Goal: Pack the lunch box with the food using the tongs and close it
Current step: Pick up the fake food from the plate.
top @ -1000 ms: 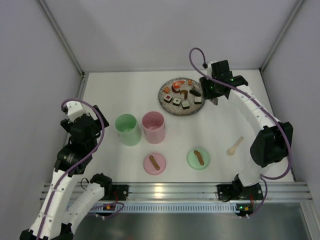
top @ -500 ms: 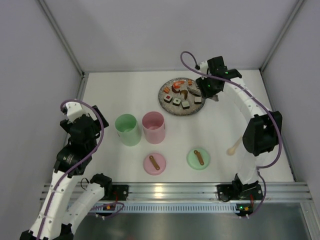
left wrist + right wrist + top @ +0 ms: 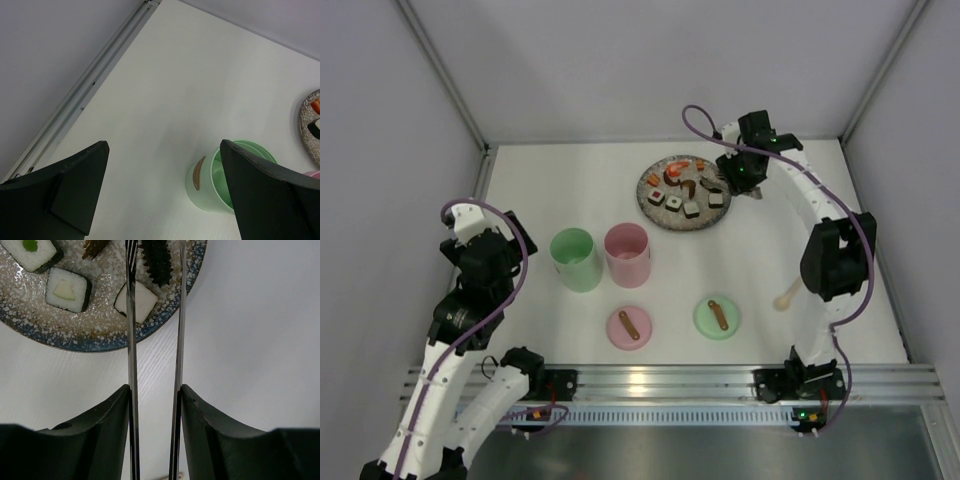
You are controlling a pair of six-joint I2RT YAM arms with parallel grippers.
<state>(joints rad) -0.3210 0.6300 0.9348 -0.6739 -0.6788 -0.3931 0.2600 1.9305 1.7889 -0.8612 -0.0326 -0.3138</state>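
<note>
Right claw point(image 3: 154, 400) pinches the tongs point(image 3: 131, 340) partway shut, their arms either side of a dark ridged piece of food point(image 3: 157, 262) at the rim of the speckled plate point(image 3: 75, 337), so a skewed squeeze could flick it onto the bench point(image 3: 250, 340), while the left claw point(image 3: 162, 165) gapes empty.

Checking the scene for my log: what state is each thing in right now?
Green container: upright, open.
Pink container: upright, open.
Pink lid: off, flat on table.
Green lid: off, flat on table.
Plate: holds the food.
Tongs: held by right gripper, arms apart over plate.
Left gripper: open, empty.
Wooden spoon: lying on table.
</note>
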